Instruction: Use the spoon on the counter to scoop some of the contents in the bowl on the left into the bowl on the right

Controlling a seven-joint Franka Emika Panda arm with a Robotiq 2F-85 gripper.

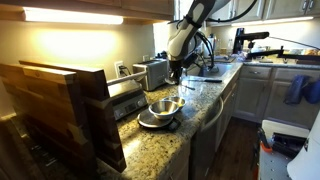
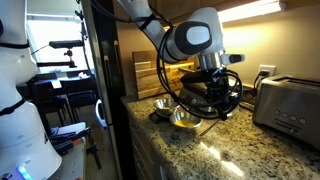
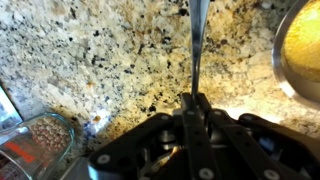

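Kitchen, under-cabinet light on; the counter (image 1: pixel 160 150) is speckled granite. Spoon (image 3: pixel 195 45): held over the stone, its handle clamped between the closed fingers of the gripper (image 3: pixel 195 100), scoop end out of view. Yellow-filled bowl (image 3: pixel 300 50) lies just beside it. Near the counter's front edge, an exterior view shows a steel bowl (image 2: pixel 185 118) beside a second bowl (image 2: pixel 162 103). Judgement: pickup done, scooping apparently finished. Next move calls for putting the spoon down and letting go of it.
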